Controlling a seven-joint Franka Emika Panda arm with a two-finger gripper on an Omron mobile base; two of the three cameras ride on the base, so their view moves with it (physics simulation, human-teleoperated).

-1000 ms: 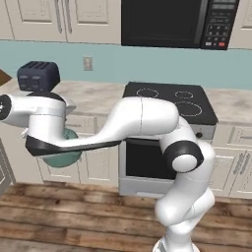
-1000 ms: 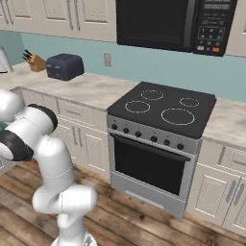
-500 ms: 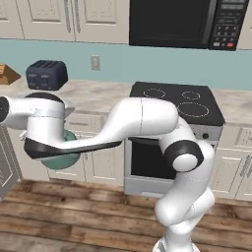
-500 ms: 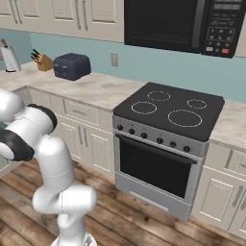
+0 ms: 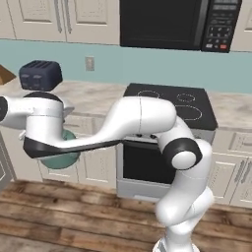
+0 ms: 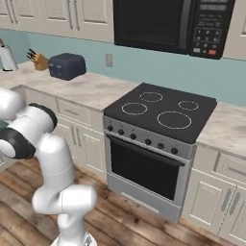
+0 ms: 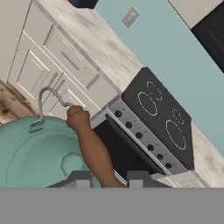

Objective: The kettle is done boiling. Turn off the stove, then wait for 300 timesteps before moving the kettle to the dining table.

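Observation:
The teal kettle [image 7: 35,153] hangs just below my hand, with its brown handle [image 7: 89,144] running up between the fingertips. My gripper [image 7: 109,178] is shut on that handle. In the left base view the kettle [image 5: 61,157] shows under the white wrist, out in front of the lower cabinets, above the wooden floor. The black glass-top stove [image 5: 172,103] [image 6: 163,110] [image 7: 162,118] has nothing on its burners, and its row of knobs [image 7: 144,140] faces me. The dining table is out of view.
A dark toaster [image 5: 41,75] [image 6: 67,66] sits on the marbled counter [image 6: 91,89] left of the stove, with a knife block [image 6: 37,60] beyond it. A black microwave [image 6: 163,24] hangs above the stove. Wooden floor [image 5: 74,216] runs along the cabinets.
The whole picture has shifted a little, so the base has moved. The arm keeps the same pose, with the kettle still hanging from the gripper.

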